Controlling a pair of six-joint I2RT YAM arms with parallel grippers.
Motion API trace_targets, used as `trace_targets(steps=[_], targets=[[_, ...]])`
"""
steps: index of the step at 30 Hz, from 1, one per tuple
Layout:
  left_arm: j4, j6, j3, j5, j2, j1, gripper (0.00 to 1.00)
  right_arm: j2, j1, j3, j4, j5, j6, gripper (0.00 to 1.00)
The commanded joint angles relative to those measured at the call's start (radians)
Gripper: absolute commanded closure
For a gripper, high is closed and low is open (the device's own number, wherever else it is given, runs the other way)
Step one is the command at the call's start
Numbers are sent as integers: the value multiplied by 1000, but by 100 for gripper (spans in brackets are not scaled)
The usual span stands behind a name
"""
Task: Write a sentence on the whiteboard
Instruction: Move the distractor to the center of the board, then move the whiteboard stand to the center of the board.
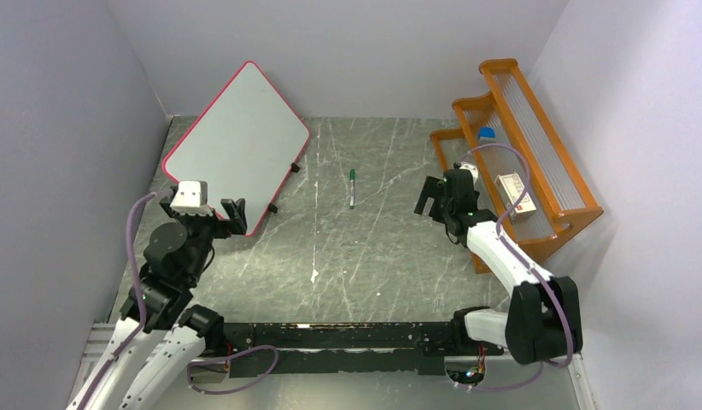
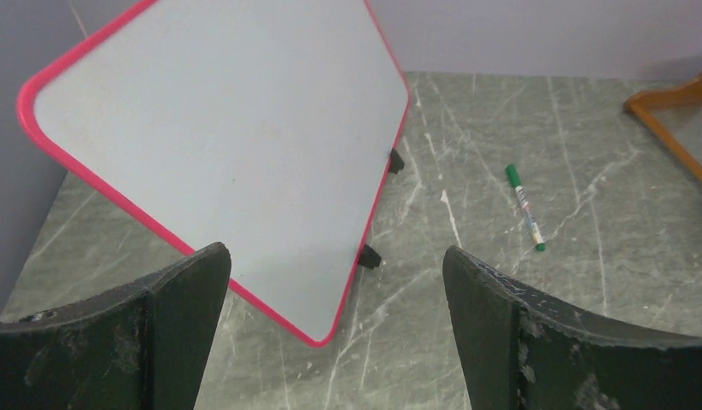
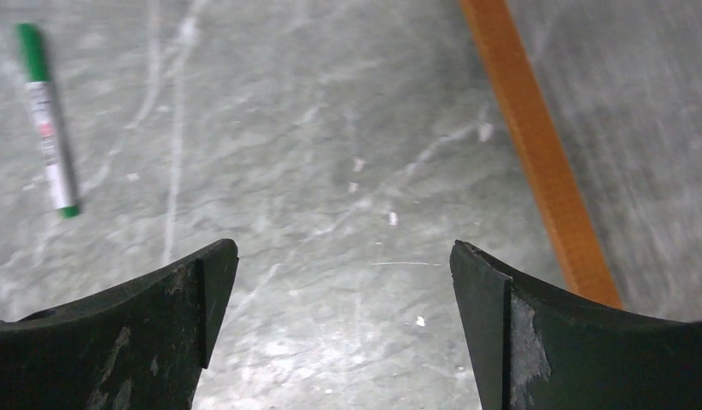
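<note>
Whiteboard, marker beside, rack apart

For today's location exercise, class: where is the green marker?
In the top view the green marker lies on the table near the middle, between the whiteboard on the left and the right gripper, touching neither.

Orange wooden rack stands on scratched grey-green marbled table; plain lilac walls rise just behind the rack.
</note>
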Motion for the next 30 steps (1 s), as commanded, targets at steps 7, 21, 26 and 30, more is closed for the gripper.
trace_targets(steps=[7, 21, 26, 30], targets=[[-242, -340, 168, -271, 218, 11, 2, -100, 133, -55, 131, -135, -77, 0], [-386, -615, 212, -313, 435, 11, 5, -92, 260, -104, 244, -140, -118, 0], [-382, -640, 189, -292, 445, 67, 5, -109, 267, -121, 245, -131, -129, 0], [-245, -578, 122, -90, 380, 177, 18, -126, 270, -133, 269, -128, -128, 0]])
